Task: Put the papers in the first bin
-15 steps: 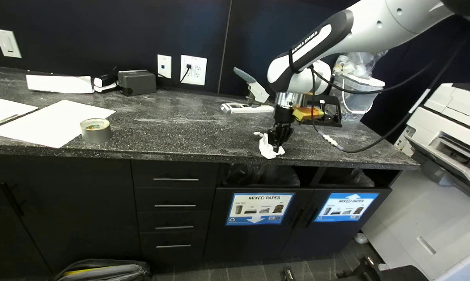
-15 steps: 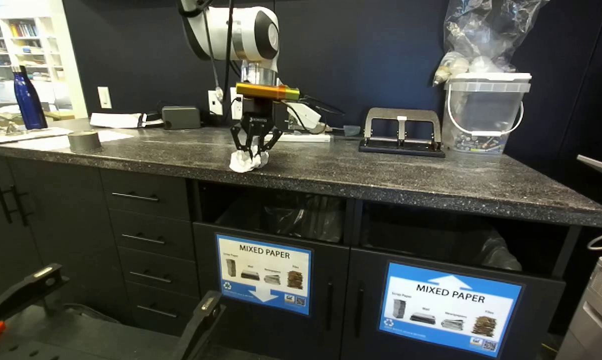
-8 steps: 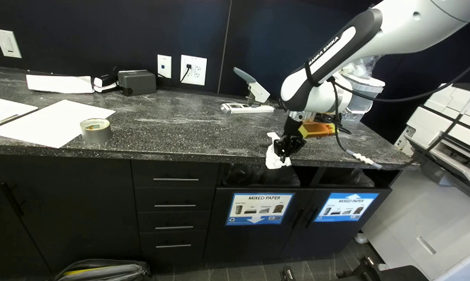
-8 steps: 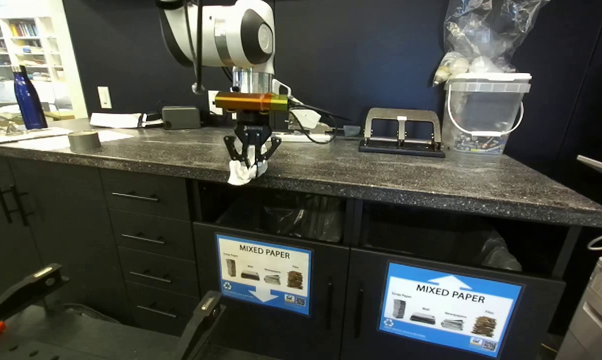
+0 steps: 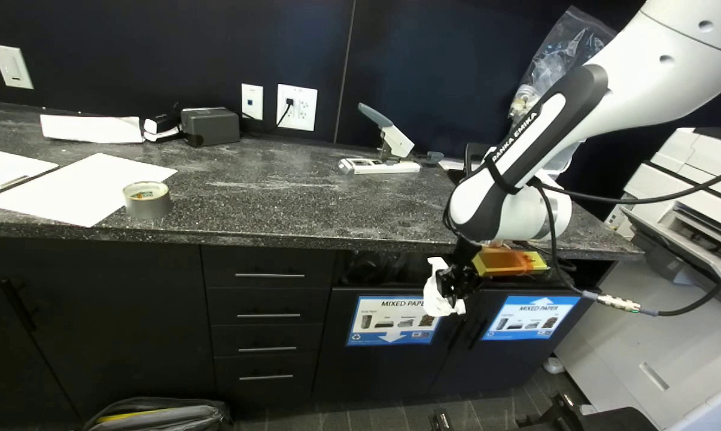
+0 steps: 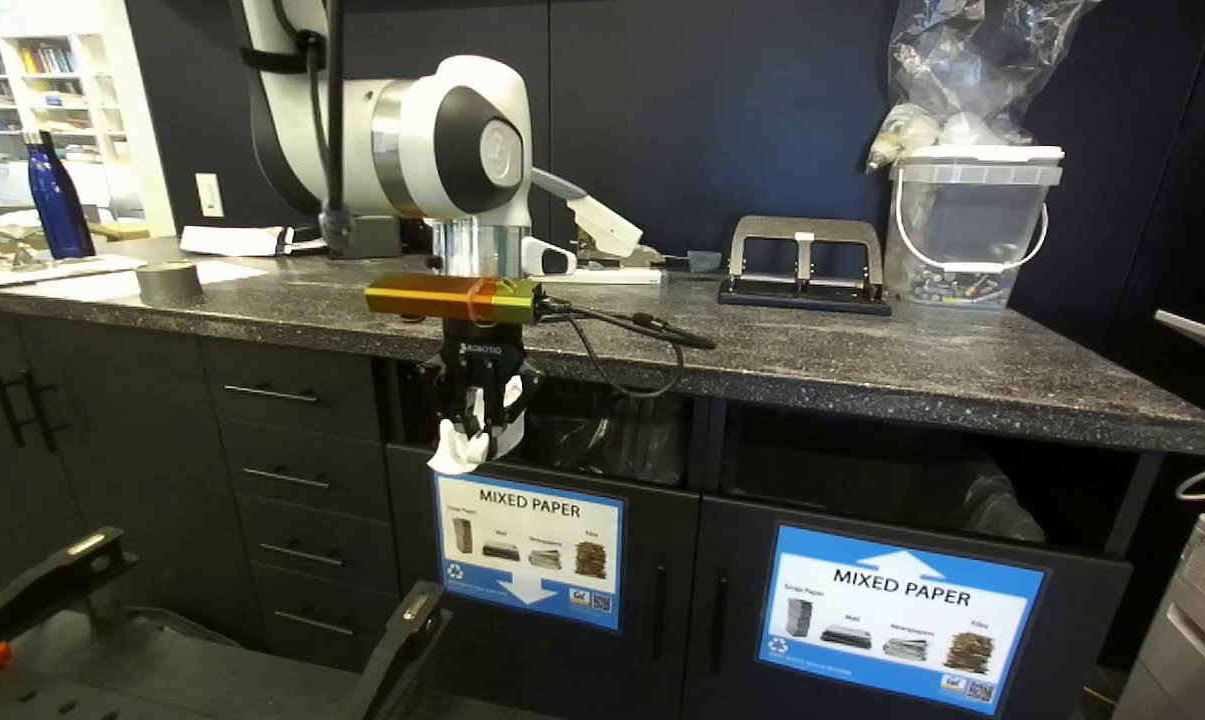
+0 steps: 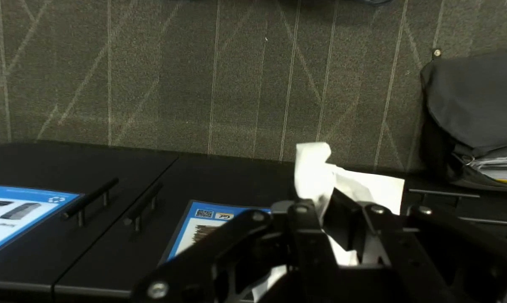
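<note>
Paper wad (image 6: pixel 459 450) lower vs. prev., in hand (image 6: pixel 487 442), outside bag-lined bin (image 6: pixel 612 442)

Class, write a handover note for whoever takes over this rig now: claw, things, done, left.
Black claw: shut on a crumpled white paper wad, in front of a black cabinet door.
Dark rectangular bin slot above the blue-and-white down-arrow sign: nearer the wad; matching slot above the up-arrow sign. Which is first isn't marked.
Done: wad gripped.
Left: confirm slot, release wad inside.
</note>
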`<action>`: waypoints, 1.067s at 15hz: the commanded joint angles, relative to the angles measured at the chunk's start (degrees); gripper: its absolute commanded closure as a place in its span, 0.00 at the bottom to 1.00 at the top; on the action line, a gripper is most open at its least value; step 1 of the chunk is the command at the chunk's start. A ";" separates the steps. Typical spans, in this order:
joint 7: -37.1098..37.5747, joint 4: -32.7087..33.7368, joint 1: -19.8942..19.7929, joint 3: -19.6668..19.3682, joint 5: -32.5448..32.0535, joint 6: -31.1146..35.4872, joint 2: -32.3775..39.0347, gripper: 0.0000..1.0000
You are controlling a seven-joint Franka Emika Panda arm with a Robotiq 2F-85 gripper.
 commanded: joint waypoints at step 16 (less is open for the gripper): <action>-8.41 14.83 -15.21 4.81 -4.99 35.30 28.54 0.92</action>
